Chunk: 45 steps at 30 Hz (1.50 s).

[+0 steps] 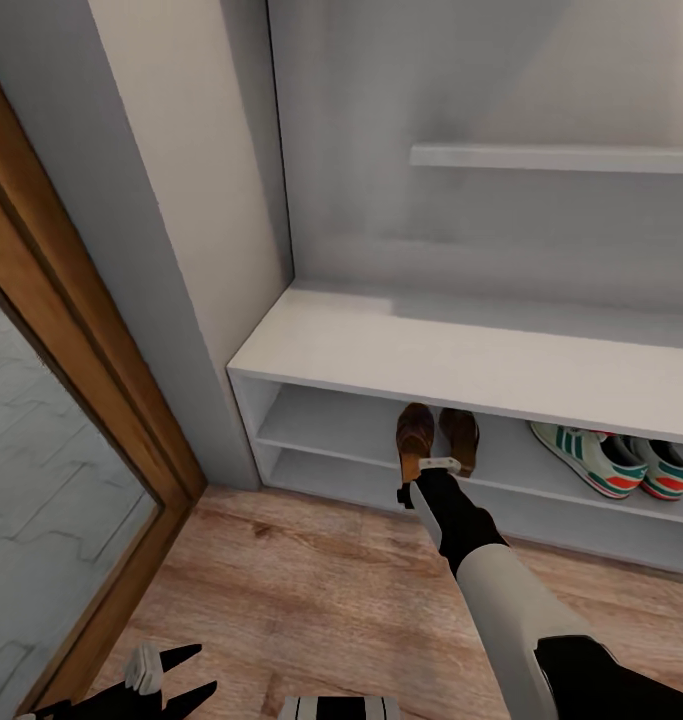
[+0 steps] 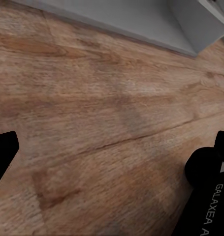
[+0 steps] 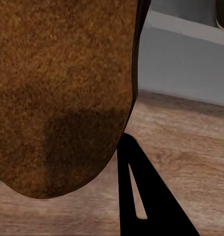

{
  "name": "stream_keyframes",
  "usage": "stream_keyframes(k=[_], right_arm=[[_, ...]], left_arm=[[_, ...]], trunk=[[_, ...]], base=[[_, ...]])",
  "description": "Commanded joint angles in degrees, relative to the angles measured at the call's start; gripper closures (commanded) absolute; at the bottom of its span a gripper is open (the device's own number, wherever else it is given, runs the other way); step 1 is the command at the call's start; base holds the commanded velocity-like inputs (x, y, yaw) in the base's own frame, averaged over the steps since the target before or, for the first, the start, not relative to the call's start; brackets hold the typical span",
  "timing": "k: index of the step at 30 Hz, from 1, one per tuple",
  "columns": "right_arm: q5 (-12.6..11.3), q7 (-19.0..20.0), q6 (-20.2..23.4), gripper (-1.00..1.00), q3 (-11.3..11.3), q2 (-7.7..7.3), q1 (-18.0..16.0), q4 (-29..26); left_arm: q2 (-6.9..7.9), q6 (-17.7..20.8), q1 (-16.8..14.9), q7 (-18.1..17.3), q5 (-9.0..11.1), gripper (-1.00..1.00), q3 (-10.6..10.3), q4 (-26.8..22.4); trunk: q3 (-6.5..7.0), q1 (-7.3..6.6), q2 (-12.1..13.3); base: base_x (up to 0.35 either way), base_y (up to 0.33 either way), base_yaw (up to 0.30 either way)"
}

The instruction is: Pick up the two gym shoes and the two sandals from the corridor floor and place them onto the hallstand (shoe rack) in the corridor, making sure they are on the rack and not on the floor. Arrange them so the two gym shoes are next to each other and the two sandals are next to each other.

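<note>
**Brown sandal going onto the upper shelf row**

Brown leather marks the moment in the head view: the right gripper (image 1: 428, 466) reaches forward to the hallstand (image 1: 461, 360) and pinches one sandal (image 1: 415, 436) at its heel end, toe pointing into the upper shelf row. The second sandal (image 1: 461, 437) already sits just beside it on that shelf, so the held one is likely being lined up as its partner. Further to the right on the same shelf lie the two gym shoes (image 1: 621, 460), side by side. The left gripper (image 1: 166, 680) hangs low near the robot, its fingers spread and holding nothing. Above the unit a pale wall shelf (image 1: 551, 157) juts from the grey wall, and a wood-framed door (image 1: 71, 400) stands at the left.

From the left wrist, the corridor floor (image 2: 102, 123) shows light brown planks with grain and knots, with the grey base of the unit beyond.

From the right wrist, the sandal's suede-like sole (image 3: 62, 88) looms close against one dark finger (image 3: 141, 191), floor planks and the grey shelf front behind it.
</note>
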Motion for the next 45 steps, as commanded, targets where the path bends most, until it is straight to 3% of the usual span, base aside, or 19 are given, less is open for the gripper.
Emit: stream_keyframes(k=[1, 45], right_arm=[[0.18, -0.11, 0.31, 1.00, -0.09, 0.03, 0.00, -0.07], [0.18, -0.12, 0.31, 1.00, -0.16, 0.03, 0.02, -0.05]], left_arm=[[0.00, -0.36, -0.03, -0.16, 0.08, -1.00, 0.06, 0.05], [-0.06, -0.36, -0.12, 0.08, -0.66, -1.00, 0.13, 0.05]], trunk=[[-0.05, 0.00, -0.02], [-0.05, 0.00, -0.02]], base=[[0.084, 0.000, 0.000], [0.088, 0.004, -0.026]])
